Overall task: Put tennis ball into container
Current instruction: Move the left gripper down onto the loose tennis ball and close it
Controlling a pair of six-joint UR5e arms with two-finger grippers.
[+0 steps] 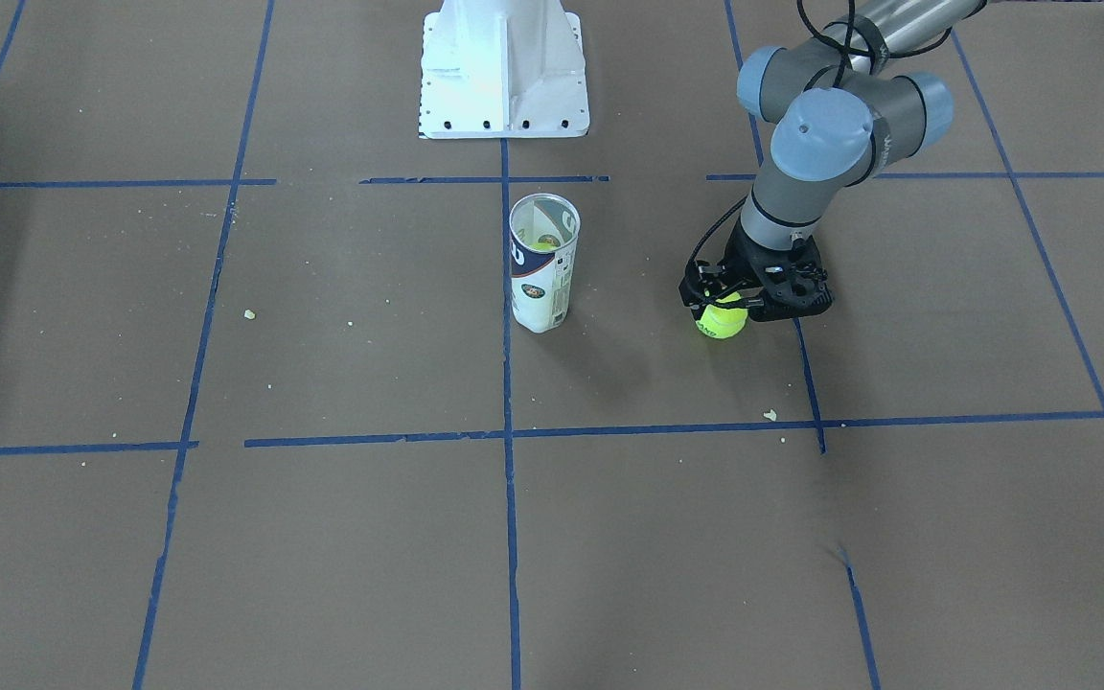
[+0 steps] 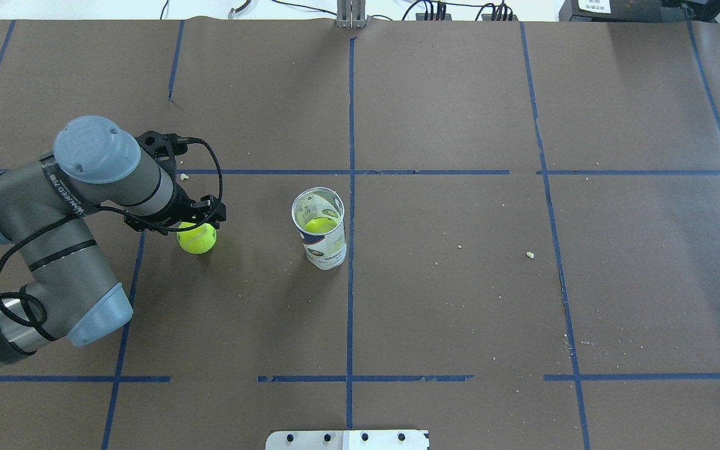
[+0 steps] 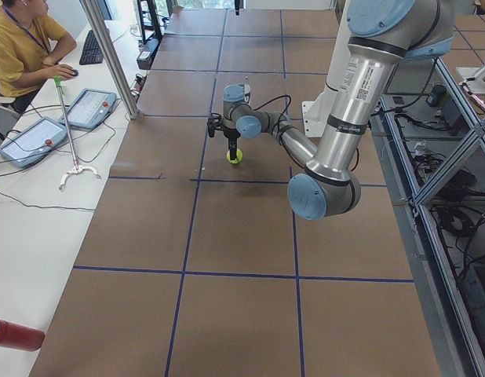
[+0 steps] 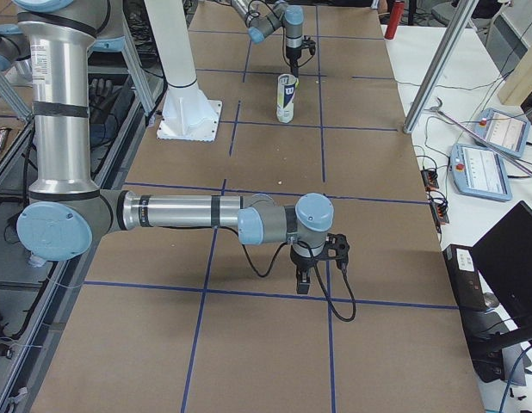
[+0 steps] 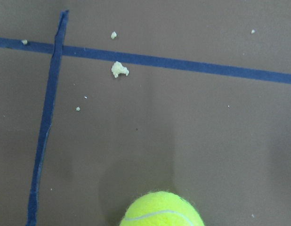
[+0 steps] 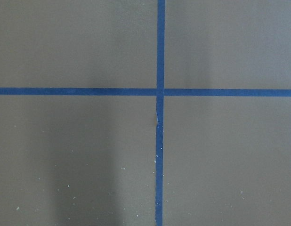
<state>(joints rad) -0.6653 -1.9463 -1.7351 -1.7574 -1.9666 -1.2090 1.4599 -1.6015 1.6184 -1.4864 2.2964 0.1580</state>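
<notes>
The bright yellow-green tennis ball [image 1: 723, 320] rests on the paper just below the tip of my left gripper [image 1: 726, 305], which points straight down and is wide open; the ball's shadow lies offset on the brown paper in the left wrist view. From overhead the ball [image 2: 197, 238] sits left of the container [image 2: 322, 232]. That clear tube [image 1: 542, 268] stands upright near the table's middle with a dull yellow ball [image 2: 319, 225] inside. My right gripper [image 4: 305, 280] shows only in the exterior right view, low over the paper; I cannot tell its state.
The white pedestal [image 1: 504, 67] stands behind the tube on the robot's side. Blue tape lines and pale crumbs [image 5: 119, 69] mark the brown paper. An operator [image 3: 23, 47] sits at a side desk with tablets.
</notes>
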